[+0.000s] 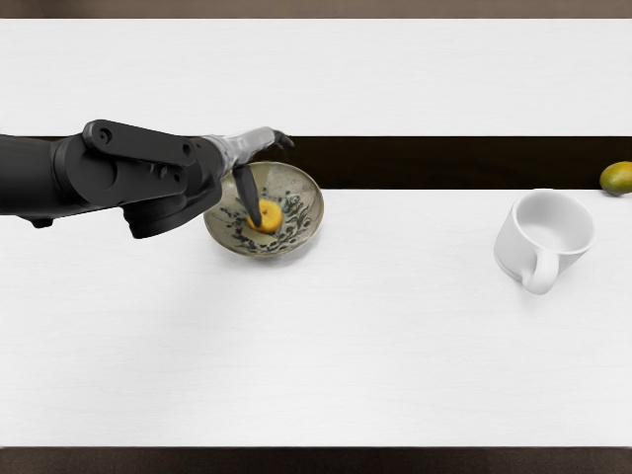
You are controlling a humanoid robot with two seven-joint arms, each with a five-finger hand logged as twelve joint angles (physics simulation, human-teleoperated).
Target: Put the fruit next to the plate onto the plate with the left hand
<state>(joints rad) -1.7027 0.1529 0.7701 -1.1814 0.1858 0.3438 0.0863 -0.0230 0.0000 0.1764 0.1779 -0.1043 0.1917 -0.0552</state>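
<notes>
1. White tabletop (346, 346) carries a white ceramic mug (543, 237), well apart.
2. Small orange fruit (269, 216) sits inside the patterned olive ceramic plate (311, 202).
3. Left robot hand (242, 163) hovers above, loosely spread, one finger touching the fruit, apparently to release it.

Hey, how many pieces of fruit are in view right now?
2. An orange fruit lies on the plate, under the left hand; a yellow-green fruit sits at the picture's right edge, past the mug. The arm may hide more.

a simulated dining setting: white table (346, 346), patterned plate (308, 212), mug (543, 237).
</notes>
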